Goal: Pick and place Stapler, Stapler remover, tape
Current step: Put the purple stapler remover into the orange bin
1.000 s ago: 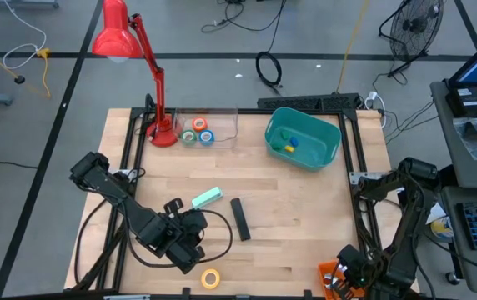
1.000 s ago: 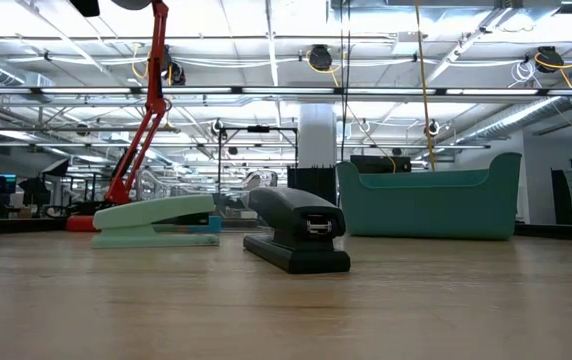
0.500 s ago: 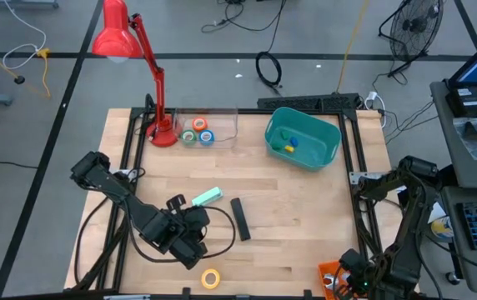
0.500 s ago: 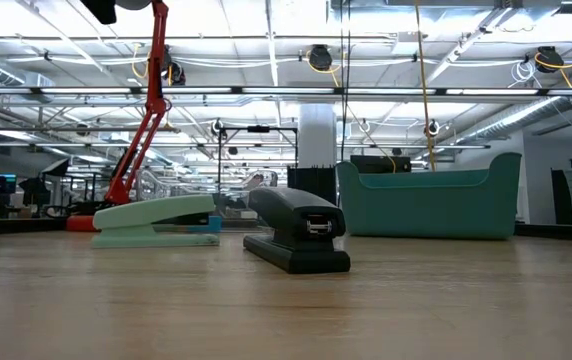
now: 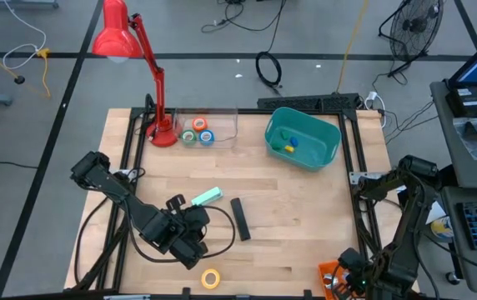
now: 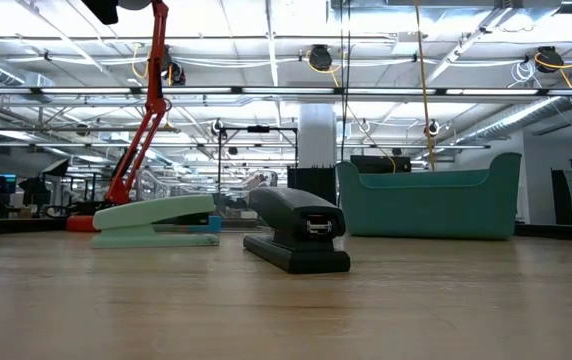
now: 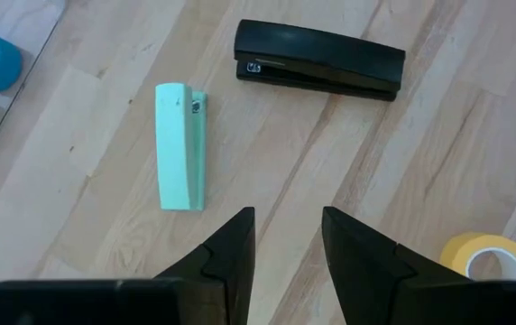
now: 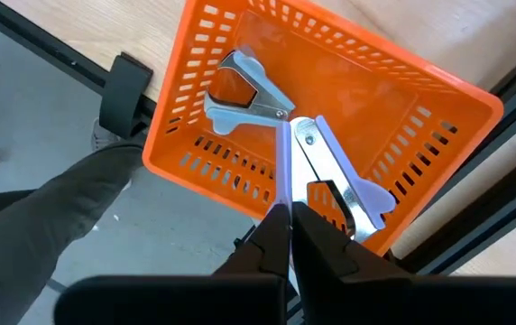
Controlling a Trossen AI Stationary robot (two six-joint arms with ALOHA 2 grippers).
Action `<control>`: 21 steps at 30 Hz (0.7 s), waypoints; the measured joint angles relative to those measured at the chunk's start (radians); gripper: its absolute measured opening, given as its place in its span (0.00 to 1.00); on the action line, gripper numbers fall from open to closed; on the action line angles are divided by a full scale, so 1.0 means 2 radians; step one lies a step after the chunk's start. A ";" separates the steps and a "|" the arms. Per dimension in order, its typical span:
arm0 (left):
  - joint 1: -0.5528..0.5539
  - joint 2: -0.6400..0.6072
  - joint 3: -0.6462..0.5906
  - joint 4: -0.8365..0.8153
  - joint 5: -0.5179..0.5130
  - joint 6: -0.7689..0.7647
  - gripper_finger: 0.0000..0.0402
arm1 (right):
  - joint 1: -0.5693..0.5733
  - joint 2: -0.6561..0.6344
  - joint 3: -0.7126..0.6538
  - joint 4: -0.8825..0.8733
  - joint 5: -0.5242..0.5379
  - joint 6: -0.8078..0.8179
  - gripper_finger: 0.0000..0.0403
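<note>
The black stapler [image 5: 240, 218] lies flat on the table, with a mint-green stapler [image 5: 207, 197] just to its left. One yellow tape roll [image 5: 211, 278] lies near the front edge. Blue, green and orange tape rolls [image 5: 197, 133] lie at the back inside a clear container. My left gripper [image 7: 285, 244] hovers open above bare wood, nearer the front edge than both staplers [image 7: 321, 59]. My right gripper [image 8: 287, 226] is shut, pointing down over an orange basket [image 8: 420, 108] that holds one silver staple remover [image 8: 244, 86]. My right gripper points down into the orange basket from above, its shut fingertips [image 8: 276, 221] right at a thin metal edge [image 8: 284, 167] of a second, nearer staple remover. They pinch it. That remover is held above the basket floor.
A teal bin [image 5: 303, 137] with small coloured blocks stands at the back right, and a red desk lamp [image 5: 157, 100] at the back left. A person's grey trouser leg [image 8: 41, 208] shows beyond the table edge by the basket. Bare wood lies right of the black stapler.
My right gripper has tipped slightly over the orange basket at the front right corner. The staplers and tape rolls have not moved.
</note>
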 joint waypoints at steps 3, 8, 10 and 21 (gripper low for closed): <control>0.000 0.000 0.000 0.000 -0.001 -0.001 0.33 | -0.003 0.000 -0.001 0.000 0.000 -0.001 0.00; 0.002 0.000 0.000 0.001 -0.009 -0.001 0.33 | -0.020 0.002 -0.003 0.019 0.003 -0.058 0.00; 0.005 0.000 0.000 0.001 -0.008 -0.002 0.33 | -0.025 0.010 -0.004 0.039 0.001 -0.096 0.00; 0.008 0.000 0.000 0.034 0.005 -0.047 0.33 | -0.023 0.001 -0.002 0.038 -0.024 -0.268 0.00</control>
